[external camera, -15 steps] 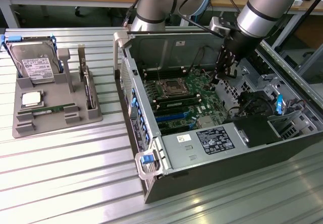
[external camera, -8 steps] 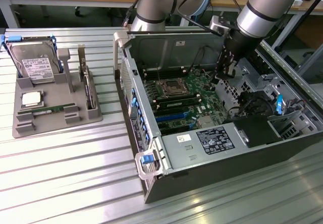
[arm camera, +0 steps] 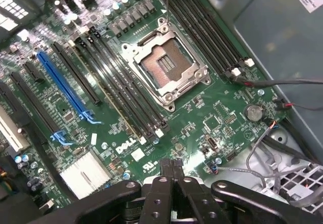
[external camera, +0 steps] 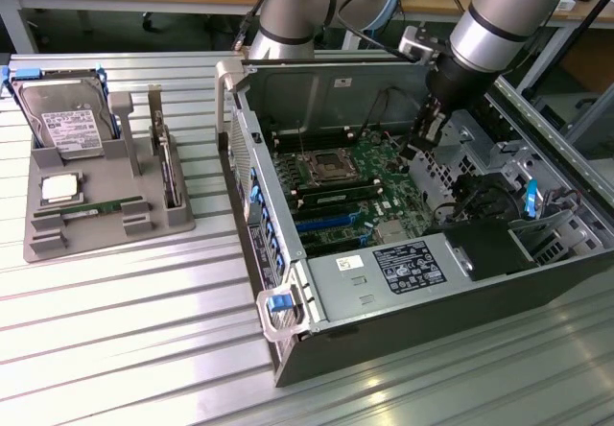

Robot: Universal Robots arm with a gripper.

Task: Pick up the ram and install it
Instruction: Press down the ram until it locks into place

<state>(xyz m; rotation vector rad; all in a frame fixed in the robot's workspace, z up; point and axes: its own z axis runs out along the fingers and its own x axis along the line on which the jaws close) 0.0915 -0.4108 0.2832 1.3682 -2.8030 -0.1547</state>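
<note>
The ram (external camera: 96, 208), a thin green stick, lies flat in the grey tray (external camera: 106, 229) on the exterior view's left, far from the arm. My gripper (external camera: 420, 146) hangs inside the open computer case (external camera: 384, 282), over the motherboard (external camera: 355, 191) on the side toward the exterior view's right. In the wrist view my gripper (arm camera: 170, 164) is shut, its fingertips pressed together with nothing between them, just above the board near the Dell logo. Another thin stick (arm camera: 108, 90) with a brownish top edge seems to stand in one of the long memory slots beside the empty processor socket (arm camera: 166, 67).
The tray also holds a hard drive (external camera: 65, 119) and a square silver processor (external camera: 59, 188). Inside the case are a drive cage (external camera: 460, 153), loose cables (arm camera: 272, 148), a blue slot (arm camera: 63, 80) and a heatsink (arm camera: 86, 171). The ribbed metal table (external camera: 134, 320) surrounds everything.
</note>
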